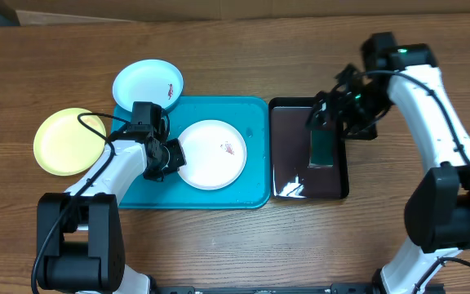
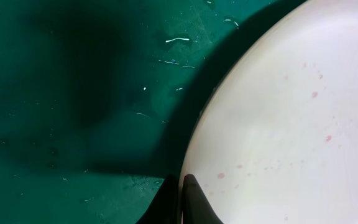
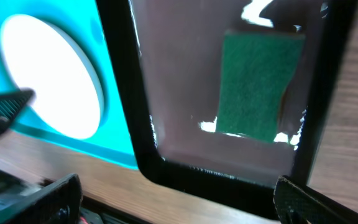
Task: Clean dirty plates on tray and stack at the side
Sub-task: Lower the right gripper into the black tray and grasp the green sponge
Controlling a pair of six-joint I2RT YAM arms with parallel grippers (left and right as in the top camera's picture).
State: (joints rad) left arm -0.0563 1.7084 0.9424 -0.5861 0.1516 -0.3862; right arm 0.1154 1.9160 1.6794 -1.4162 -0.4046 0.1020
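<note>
The cleaning step is in hand, and no scrubbing shows yet. The white plate [image 1: 210,155] lies in the middle of the tray [image 1: 251,192], with a small reddish stain [image 1: 228,148] right of its centre and faint specks across it in the left wrist view. The left gripper [image 1: 168,155] is at the plate's left edge, its jaws together on the rim. From that wrist view it looks like a pinch on the rim itself, one finger on the tray side and one over the plate.

The right gripper [image 1: 333,114] hangs over the black tray [image 1: 288,139], which sits just right of the tray. Its jaws stand wide apart with nothing between them. The green sponge [image 1: 325,149] lies flat below them on the right part of the black tray, untouched.

The blue plate [image 1: 145,82] sits at the tray's far left corner, partly over the rim, with a stain of its own. The yellow plate [image 1: 68,140] is on the table [image 1: 219,49] to the left, off the tray, and I can see no marks on it from here.

My guess is the left arm is steadying the white plate while the right arm goes for the sponge. The next move calls for the right gripper to come down square over the sponge and close across its narrow width. It would then carry the sponge left to the plate and rub the stained spot. The rim pinch has to hold while that happens, or the plate will slide on the slick tray.
</note>
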